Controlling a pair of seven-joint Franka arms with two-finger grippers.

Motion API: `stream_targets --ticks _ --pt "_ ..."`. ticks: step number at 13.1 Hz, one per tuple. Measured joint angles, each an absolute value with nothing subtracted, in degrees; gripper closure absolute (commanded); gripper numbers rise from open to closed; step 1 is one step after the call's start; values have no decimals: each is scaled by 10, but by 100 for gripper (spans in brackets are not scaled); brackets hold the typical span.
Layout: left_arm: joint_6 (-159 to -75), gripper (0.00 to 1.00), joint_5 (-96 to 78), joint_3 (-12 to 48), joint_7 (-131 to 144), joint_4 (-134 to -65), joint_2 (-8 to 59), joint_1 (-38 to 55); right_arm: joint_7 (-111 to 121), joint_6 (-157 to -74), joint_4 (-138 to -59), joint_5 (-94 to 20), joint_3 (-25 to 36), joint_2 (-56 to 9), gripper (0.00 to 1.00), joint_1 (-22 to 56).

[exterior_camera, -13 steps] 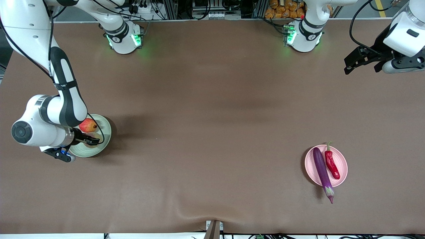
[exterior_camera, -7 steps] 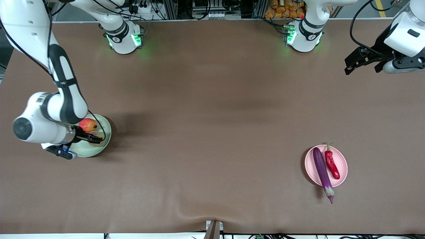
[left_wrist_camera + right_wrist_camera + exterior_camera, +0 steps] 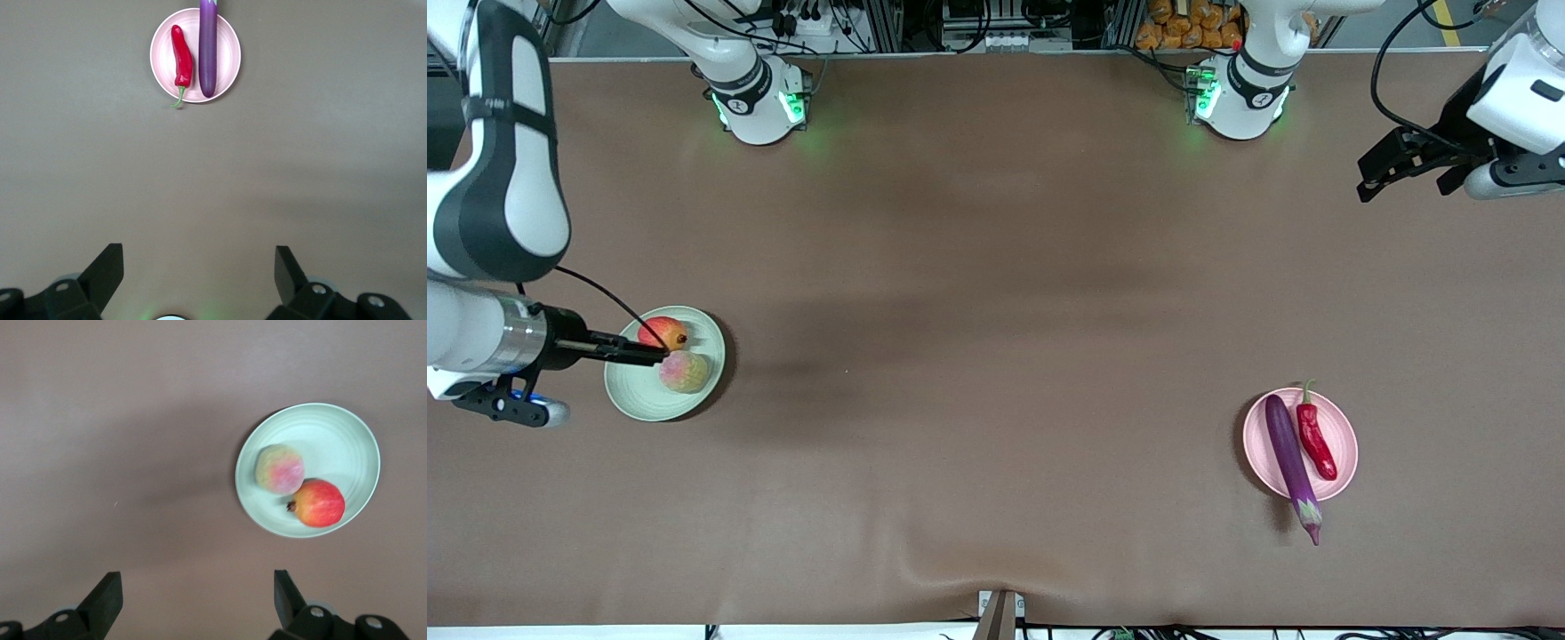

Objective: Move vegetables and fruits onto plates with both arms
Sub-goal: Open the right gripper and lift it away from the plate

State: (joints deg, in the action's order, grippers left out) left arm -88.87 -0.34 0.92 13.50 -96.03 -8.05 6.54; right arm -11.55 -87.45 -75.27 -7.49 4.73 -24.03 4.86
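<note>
Right tool (image 3: 193,603), jaws apart over green plate (image 3: 627,396) w/ both fruits; eggplant (image 3: 1291,464) overhanging pink plate (image 3: 1347,436) could roll onto desk (image 3: 996,356).

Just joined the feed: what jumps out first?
Two loaded plates: the pink plate at the left arm's end carries an eggplant overhanging its rim and a chili pepper; the green plate at the right arm's end holds a pomegranate and a peach. Both hands are open.
</note>
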Motion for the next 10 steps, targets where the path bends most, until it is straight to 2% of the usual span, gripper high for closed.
stream_targets --ticks 4,10 --pt "-889 0 -3 51 134 -961 -78 21 -114 -782 -656 -74 49 -240 0 56" --pt "-889 0 -3 69 134 -961 -78 13 -70 -765 -620 -66 49 -209 0 63"
